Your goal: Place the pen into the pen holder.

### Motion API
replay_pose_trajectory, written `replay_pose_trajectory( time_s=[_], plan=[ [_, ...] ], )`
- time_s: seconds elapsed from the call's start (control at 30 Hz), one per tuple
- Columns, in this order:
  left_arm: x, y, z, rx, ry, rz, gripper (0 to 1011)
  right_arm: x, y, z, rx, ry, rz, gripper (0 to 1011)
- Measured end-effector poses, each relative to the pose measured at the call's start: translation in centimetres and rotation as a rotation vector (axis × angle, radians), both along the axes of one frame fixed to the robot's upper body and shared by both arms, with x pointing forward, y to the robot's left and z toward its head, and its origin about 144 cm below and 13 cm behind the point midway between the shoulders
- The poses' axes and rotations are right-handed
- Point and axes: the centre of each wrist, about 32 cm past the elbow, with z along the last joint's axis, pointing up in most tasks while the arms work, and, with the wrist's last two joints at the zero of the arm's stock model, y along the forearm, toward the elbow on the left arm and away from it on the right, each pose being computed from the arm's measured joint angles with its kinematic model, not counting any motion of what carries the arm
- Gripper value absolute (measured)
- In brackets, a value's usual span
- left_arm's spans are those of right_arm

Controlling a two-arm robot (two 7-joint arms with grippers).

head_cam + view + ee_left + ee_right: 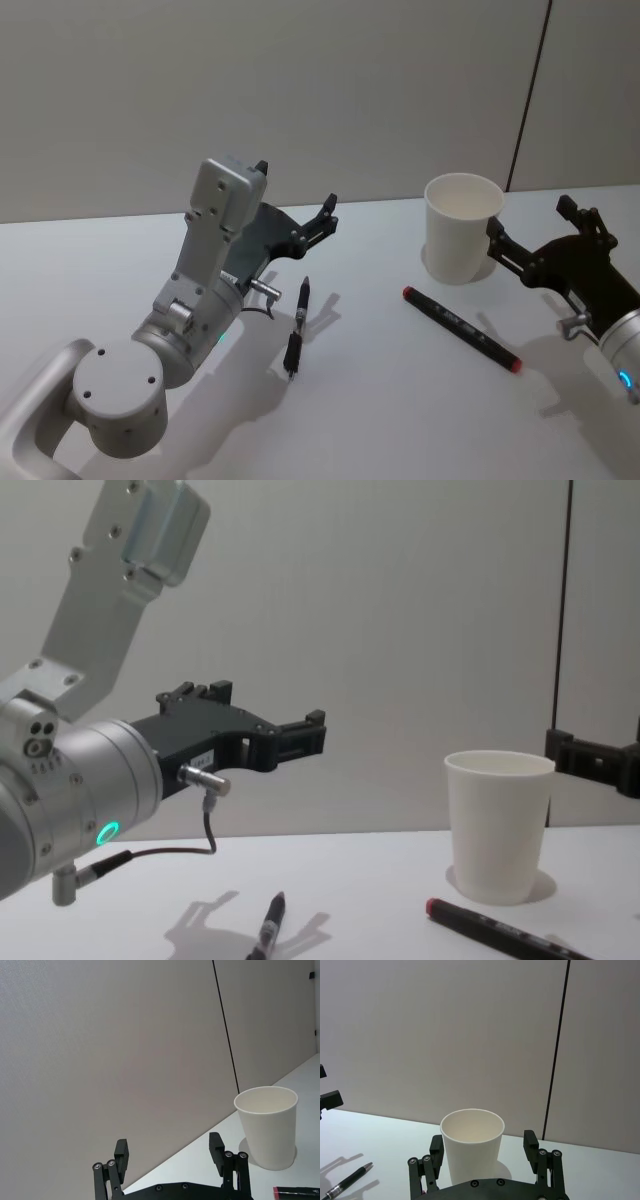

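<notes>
Pick-up not yet begun – nothing is held. The slim black pen with silver tip (297,328) lies flat on the white surface (380,410), left of centre, near side. The left hand (168,1146) hangs above and just beyond it, tilted up off the surface, fingers spread wide and empty. The plain white paper cup (462,235) stands upright at far right, empty inside. The right hand (530,220) sits just right of it, fingers wide with the cup in line between them; whether a finger touches the wall I cannot tell. A black marker with red ends (462,329) lies flat near the cup, on its near side.

Judged step: approach, before the grasp. The next move likely calls for the left hand to drop over the slim pen, fingers across the barrel, then close – the pen lies low and thin, so the hand must get down close to the surface.
</notes>
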Motion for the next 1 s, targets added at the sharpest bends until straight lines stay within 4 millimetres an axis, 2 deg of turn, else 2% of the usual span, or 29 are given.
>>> replay_pose_trajectory(
  time_s=[1.0],
  plan=[
    [0.0,0.0,0.0,0.0,0.0,0.0,1001,0.0,0.0,0.0,0.0,0.0,0.0,1001]
  ],
)
